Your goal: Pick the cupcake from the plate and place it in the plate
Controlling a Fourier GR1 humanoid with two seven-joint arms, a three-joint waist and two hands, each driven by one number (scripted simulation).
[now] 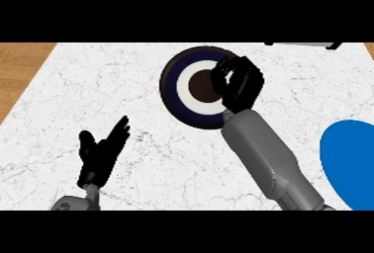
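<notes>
Head view shows a white marbled worktop (87, 84) with a strip of wood at its left edge. Toward the far middle lies a round plate (175, 96) ringed in dark brown, navy and white, with a brown round at its centre (199, 86) that may be the cupcake, though this cannot be told for sure. The right robot hand (240, 84) hangs over the right half of this plate, its grey forearm (270, 163) rising from the lower right edge and slanting up and leftward; the fingers are curled inward beside the brown centre, and whether they close on anything cannot be told. The left robot hand (101, 153) shows at lower left, well apart from the plate, fingers straight and pointing up and to the right, thumb spread aside, holding nothing. A blue plate (350, 158) is cut off by the right edge, near the right forearm.
</notes>
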